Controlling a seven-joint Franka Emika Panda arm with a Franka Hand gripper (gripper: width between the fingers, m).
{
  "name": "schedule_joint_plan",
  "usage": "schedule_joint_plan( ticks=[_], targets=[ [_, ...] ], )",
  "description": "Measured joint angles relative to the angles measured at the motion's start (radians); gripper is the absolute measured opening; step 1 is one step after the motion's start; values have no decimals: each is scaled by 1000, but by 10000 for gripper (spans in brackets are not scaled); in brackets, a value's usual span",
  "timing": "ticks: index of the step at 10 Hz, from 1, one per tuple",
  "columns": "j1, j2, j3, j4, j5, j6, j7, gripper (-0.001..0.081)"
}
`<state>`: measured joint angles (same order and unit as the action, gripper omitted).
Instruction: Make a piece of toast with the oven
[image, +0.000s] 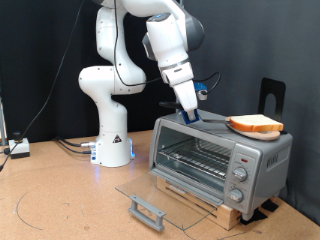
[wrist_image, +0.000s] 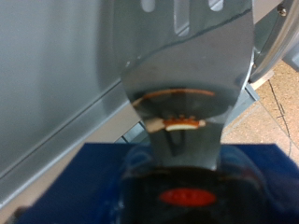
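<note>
The silver oven (image: 215, 160) stands on a wooden base at the exterior view's right, with its glass door (image: 150, 200) folded down open and its wire rack bare. The piece of toast (image: 256, 125) lies on the oven's roof at the right end. My gripper (image: 191, 114) is over the left part of the roof, shut on the black handle of a metal spatula (wrist_image: 187, 84). The slotted blade points along the roof toward the toast. A blue block (wrist_image: 65, 182) sits around the handle. The toast itself does not show in the wrist view.
The oven's knobs (image: 240, 177) are on its right panel. The door handle (image: 146, 209) juts out over the wooden tabletop at the front. The robot's white base (image: 112, 140) stands left of the oven, with cables (image: 70, 146) beside it. A black stand (image: 272, 95) rises behind the oven.
</note>
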<state>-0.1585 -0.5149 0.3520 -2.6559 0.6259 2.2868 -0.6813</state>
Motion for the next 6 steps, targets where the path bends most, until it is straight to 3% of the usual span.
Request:
schedule_joint_plan(
  ticks=[6],
  targets=[
    [-8,-18,-53,1,-15,-16,-40,410]
  ],
)
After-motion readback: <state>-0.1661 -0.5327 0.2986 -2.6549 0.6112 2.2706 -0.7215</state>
